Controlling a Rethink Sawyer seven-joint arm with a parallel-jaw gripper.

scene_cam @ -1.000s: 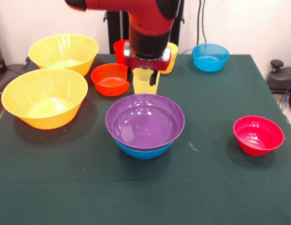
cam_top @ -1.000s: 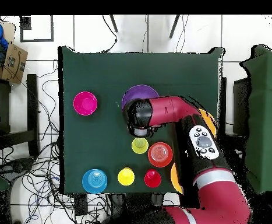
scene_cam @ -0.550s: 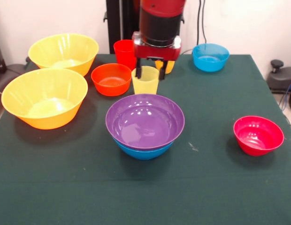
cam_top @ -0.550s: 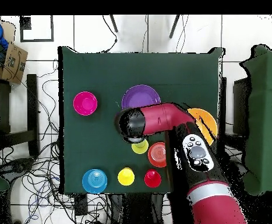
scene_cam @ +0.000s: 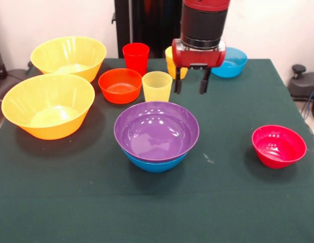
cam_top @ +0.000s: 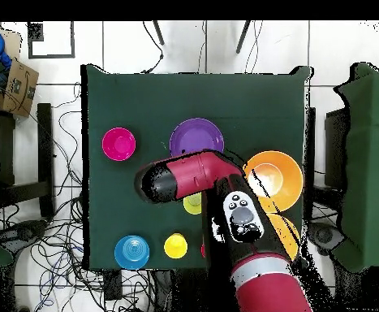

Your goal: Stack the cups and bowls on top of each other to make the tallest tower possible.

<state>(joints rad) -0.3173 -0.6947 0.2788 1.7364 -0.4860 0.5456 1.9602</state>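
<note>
Gripper [scene_cam: 190, 87] hangs above the green tabletop [scene_cam: 238, 202], its two dark fingers [scene_cam: 178, 86] spread apart with nothing between them. It sits to the right of the pale yellow cup [scene_cam: 157, 86] in the front view, clear of it, with open cloth below.

The tower [scene_cam: 156, 134] so far: purple bowl [scene_cam: 156, 130] nested in the blue bowl [scene_cam: 155, 165], near the middle of the tabletop, bare cloth on its near and right sides. Pale yellow cup stands upright just behind the purple rim (touching or not, cannot tell).

Left side crowded: two large yellow-orange bowls, one [scene_cam: 48, 105] close to the left edge, the other [scene_cam: 69, 56] behind it at the far-left corner. Orange-red bowl [scene_cam: 119, 85] sits between them and the pale cup. Red cup [scene_cam: 135, 57] upright behind the orange-red bowl, near the far edge. An orange-yellow cup [scene_cam: 170, 59] shows partly behind the gripper body. Light-blue bowl [scene_cam: 232, 62] near the far edge, partly hidden by the arm [scene_cam: 204, 23].

Pink-red bowl [scene_cam: 278, 146] alone on the right, well apart from the rest, not far from the right edge. Widest free room: the whole near strip and the stretch between tower and pink-red bowl.

Overhead view: the arm [cam_top: 194, 172] crosses over the cups, covering part of the pale yellow one [cam_top: 191, 204].
</note>
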